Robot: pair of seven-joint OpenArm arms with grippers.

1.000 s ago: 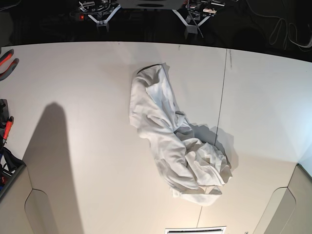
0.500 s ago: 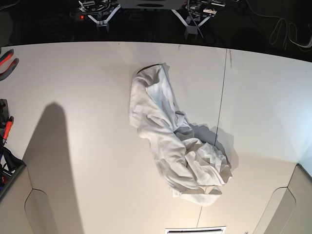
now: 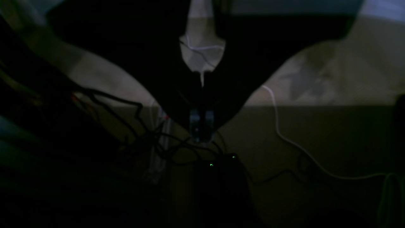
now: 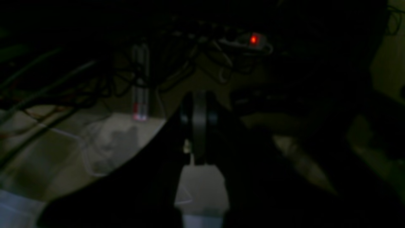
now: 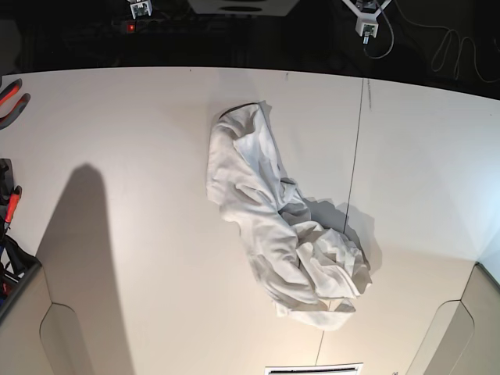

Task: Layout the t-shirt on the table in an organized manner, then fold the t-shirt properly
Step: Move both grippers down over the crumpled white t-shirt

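The t-shirt (image 5: pixel 273 226) lies crumpled in a long white heap on the table (image 5: pixel 117 141), running from the middle toward the near right. Its print is hidden. Both grippers hang beyond the table's far edge, far from the shirt. My left gripper (image 5: pixel 367 27) is at the top right of the base view. My right gripper (image 5: pixel 141 8) is at the top left. In the dark left wrist view the left gripper (image 3: pixel 201 128) is shut on nothing. In the right wrist view the right gripper (image 4: pixel 199 126) is also shut and empty.
Red-handled tools (image 5: pixel 12 98) lie at the table's left edge. Cables (image 5: pixel 461 47) hang in the dark behind the far edge. A thin dark seam (image 5: pixel 355 172) crosses the table beside the shirt. Rounded cut-outs sit at the near left corner (image 5: pixel 70 336) and near right corner (image 5: pixel 445 336).
Both arms have pulled up and outward at the far edge, so less of them shows in the base view. The t-shirt has not moved.
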